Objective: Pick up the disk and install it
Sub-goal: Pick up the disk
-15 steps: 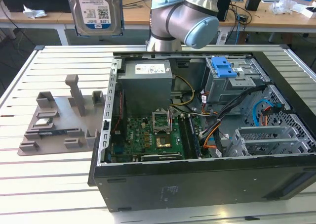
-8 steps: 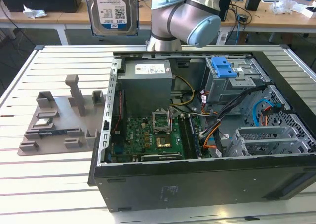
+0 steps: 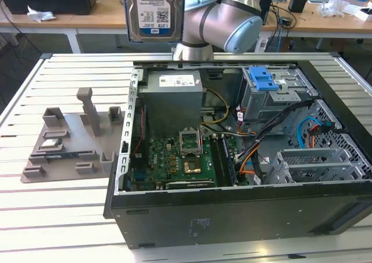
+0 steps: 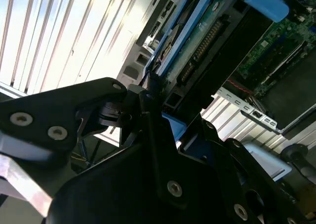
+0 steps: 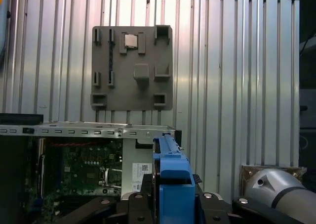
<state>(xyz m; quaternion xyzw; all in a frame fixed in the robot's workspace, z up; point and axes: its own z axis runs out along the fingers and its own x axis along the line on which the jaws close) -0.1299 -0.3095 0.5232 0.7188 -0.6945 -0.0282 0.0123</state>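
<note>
Disk (image 3: 152,10) held aloft at top edge of exterior view, left of centre, above open computer case (image 3: 232,216). Long axis vertical, labelled face toward camera, upper end cut off by frame. First wrist view sees disk edge-on, blue rail (image 5: 171,164) running toward case and table below. Gripper (image 5: 173,187) clamped on disk, black fingers (image 5: 147,187) pressing both sides. Robot arm (image 3: 232,25) just behind disk. Grey parts tray (image 3: 70,138) on slatted table (image 3: 52,216), at exterior view's left of case.
</note>
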